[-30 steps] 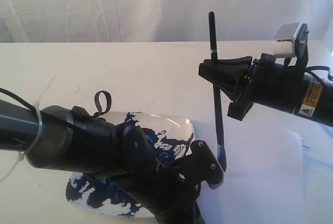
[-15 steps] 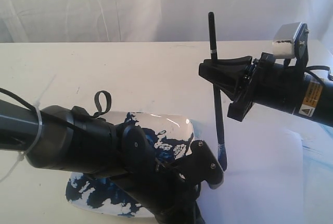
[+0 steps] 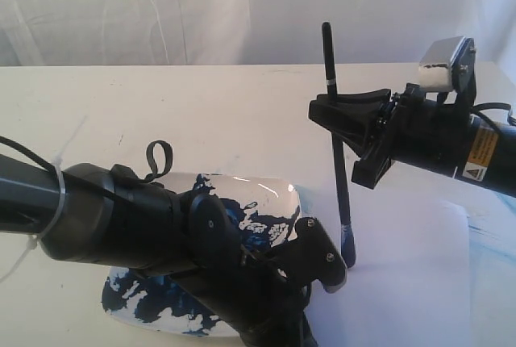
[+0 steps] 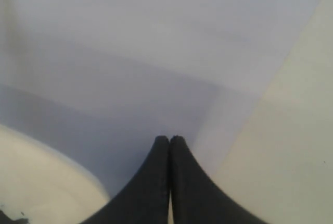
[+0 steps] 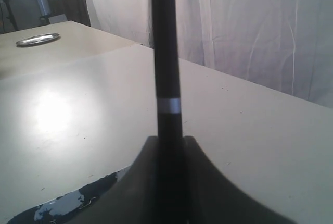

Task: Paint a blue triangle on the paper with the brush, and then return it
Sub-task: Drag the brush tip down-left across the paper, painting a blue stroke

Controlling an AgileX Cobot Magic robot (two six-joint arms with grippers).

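My right gripper is shut on the brush, a thin black stick held nearly upright. Its blue-stained tip meets the near-left part of the paper. In the right wrist view the brush rises between the gripper fingers, a silver band showing just above them. My left gripper is shut on nothing and rests low at the paper's left edge, beside the brush tip. Its wrist view shows the gripper over the paper. No blue triangle is visible.
A white square dish smeared with dark blue paint lies left of the paper, partly under my left arm; its rim and painted edge show in the wrist views. Faint light-blue smears mark the table just right of the paper. A silver plate sits far off.
The brush tip has slid slightly down and to the right on the paper, and the right gripper tilted a little. The left arm has not moved.
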